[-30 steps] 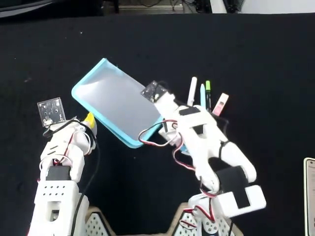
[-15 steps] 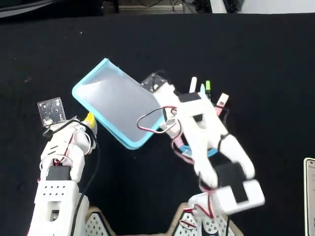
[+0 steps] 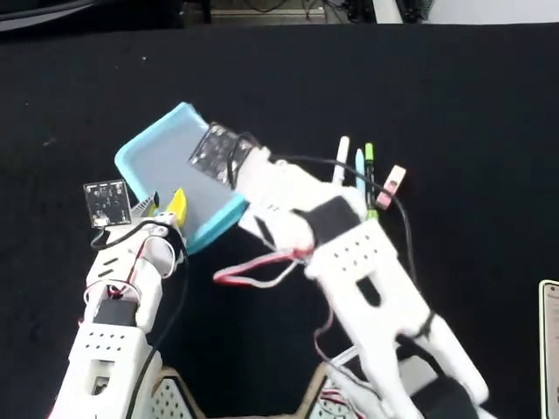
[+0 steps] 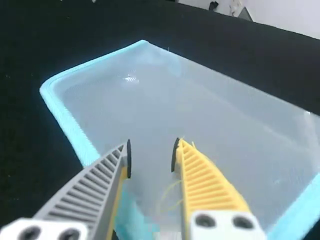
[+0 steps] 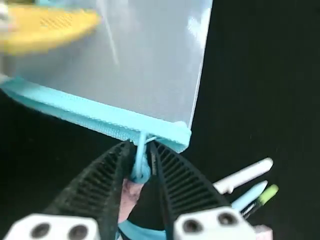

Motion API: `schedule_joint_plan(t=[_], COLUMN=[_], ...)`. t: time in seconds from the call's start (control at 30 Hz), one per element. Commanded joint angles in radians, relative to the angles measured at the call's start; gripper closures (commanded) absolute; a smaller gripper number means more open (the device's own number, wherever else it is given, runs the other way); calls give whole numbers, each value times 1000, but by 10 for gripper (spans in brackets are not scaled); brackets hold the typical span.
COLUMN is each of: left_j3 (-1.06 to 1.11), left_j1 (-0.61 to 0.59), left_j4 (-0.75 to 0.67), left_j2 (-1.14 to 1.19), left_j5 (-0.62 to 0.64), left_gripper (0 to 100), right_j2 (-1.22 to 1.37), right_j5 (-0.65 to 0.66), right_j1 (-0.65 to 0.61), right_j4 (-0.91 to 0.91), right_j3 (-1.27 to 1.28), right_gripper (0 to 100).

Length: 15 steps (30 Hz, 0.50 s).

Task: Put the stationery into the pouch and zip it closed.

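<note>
While the right gripper [image 5: 140, 146] has its black jaws closed on the zipper pull [image 5: 139, 167] at one corner of the pouch [image 3: 162, 161], we read the hold as the start of working the zip: the stationery is all outside, and the mouth must open before anything goes in. The pouch is tilted up off the bench [image 3: 454, 96], left of its middle, one corner toward the far edge. Over the pouch's near edge hangs the left gripper [image 4: 150, 152], its grey and yellow jaws a little apart with nothing between them; whether the tips touch the mesh we cannot tell. We judge it is coming in to take the raised pouch's edge, so a tug on the pull slides the zip rather than dragging the whole pouch along. Near the bench's middle, just beside the pouch toward the right edge, a white pen [image 3: 341, 155], a blue pen [image 3: 359, 166], a green pen [image 3: 369, 157] and a small pink piece [image 3: 390, 186] lie side by side, close to the right arm for picking up later. How far the zip is open we cannot make out.
</note>
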Motion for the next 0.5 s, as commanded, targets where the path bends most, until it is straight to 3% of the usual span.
schedule_joint_plan(t=[0.0, 0.23, 0.47], left_j3=[-15, 22, 25], left_j1=[24, 156, 162], left_j4=[-17, -15, -15], left_j2=[14, 9, 6], left_j5=[0, -132, -140], left_gripper=[837, 838, 838], right_j2=[-125, -182, -243], right_j5=[-8, -17, -91], right_j1=[-97, -117, -123], right_j4=[-5, -163, -183], right_j3=[-25, -22, -5], right_gripper=[988, 988, 988])
